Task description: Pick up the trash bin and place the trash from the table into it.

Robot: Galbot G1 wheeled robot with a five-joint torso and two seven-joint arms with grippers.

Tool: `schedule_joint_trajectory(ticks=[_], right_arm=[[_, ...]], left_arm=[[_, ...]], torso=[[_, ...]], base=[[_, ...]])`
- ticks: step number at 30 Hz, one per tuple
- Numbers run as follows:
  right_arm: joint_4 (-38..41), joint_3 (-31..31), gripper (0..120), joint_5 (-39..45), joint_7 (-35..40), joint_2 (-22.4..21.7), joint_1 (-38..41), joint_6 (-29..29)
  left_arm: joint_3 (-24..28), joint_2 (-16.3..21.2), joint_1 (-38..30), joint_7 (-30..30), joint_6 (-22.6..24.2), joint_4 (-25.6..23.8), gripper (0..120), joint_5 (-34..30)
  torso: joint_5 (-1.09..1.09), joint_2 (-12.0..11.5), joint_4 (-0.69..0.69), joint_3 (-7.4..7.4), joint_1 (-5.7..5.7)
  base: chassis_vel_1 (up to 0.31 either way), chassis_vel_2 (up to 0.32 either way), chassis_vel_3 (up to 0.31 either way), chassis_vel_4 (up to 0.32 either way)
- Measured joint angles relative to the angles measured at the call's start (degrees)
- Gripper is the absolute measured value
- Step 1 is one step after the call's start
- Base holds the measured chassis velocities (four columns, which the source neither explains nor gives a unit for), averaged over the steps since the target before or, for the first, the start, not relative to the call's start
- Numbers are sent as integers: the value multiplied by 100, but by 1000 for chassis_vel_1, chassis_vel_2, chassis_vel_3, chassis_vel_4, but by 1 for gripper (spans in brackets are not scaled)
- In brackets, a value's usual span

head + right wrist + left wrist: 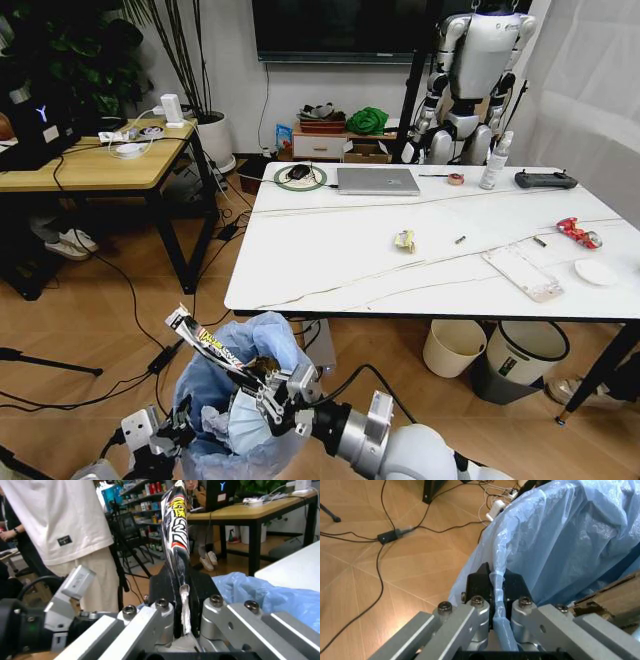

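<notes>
The trash bin [235,400], lined with a puffy light-blue bag, hangs low in front of me, off the near left corner of the table [330,275]. My left gripper [178,422] is shut on a fold of the bag's rim [496,588]. Above the bin's mouth, my right gripper [268,388] is shut on a colourful wrapper [208,343], which stands up between the fingers [176,536]. Brown cardboard [610,596] lies inside the bag. On the table remain a small wrapper [405,240], a flat white packet [522,272] and a crushed red can [578,233].
A laptop [377,180], a spray bottle [494,160] and a black controller [545,180] sit at the table's far side. A cream bin [453,347] and a grey bin [520,358] stand under it. A wooden desk [90,165] is at left, with cables [130,300] on the floor.
</notes>
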Motion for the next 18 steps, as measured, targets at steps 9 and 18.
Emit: schedule_joint_trajectory(ticks=[9,18], right_arm=[[-106,50,3,-105,-20,44,-36,28],[6,65,30,-254,-110,-87,-242,62]], left_arm=[[63,-45,-5,15,-15,9,0,83],[35,-51,-19,17,-18,-3,0,85]], torso=[[0,0,0,0,1],[1,1,0,0,1]], base=[[0,0,0,0],[0,0,0,0]])
